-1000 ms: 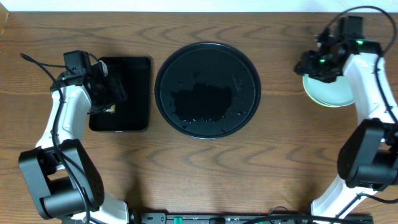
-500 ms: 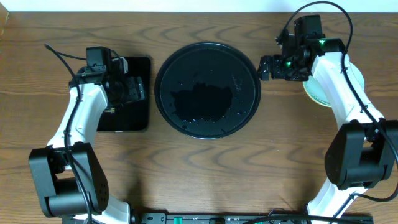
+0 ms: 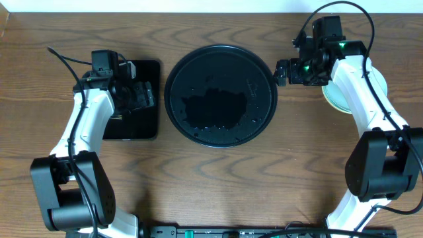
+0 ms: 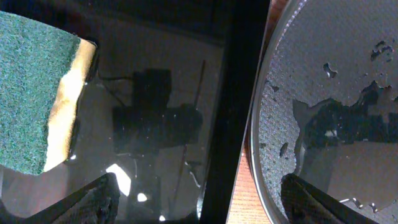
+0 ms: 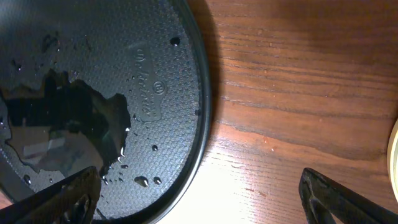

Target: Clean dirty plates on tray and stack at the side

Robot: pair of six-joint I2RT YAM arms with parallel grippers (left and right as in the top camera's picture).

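Overhead and wrist views of the workspace. The round tray (image 3: 198, 66) is seen at the middle of the table (image 3: 218, 178), its textured floor wetted by a pool of water (image 3: 215, 109) and scattered droplets.

The plates (image 3: 334, 99) are stacked on the table to the right of the round tray, clear of its rim. Most of the stack is covered by the right arm. A pale glossy edge is visible, and the number of plates cannot be told.

The right tool (image 3: 283, 71) is held over the table just beside the tray's right rim, between the tray and the plates, touching neither. In the right wrist view its fingers (image 5: 62, 199) are spread wide apart with nothing between them. The tray rim (image 5: 202, 112) is seen on the left there, and a sliver of plate edge (image 5: 393, 149) at the far right.

The left tool (image 3: 142, 96) is held above the right part of the rectangular tray (image 3: 132, 132), well apart from the plates. In the left wrist view its fingers (image 4: 93, 199) are likewise spread and empty. A green and yellow sponge (image 4: 34, 93) lies in that wet tray, to the left.
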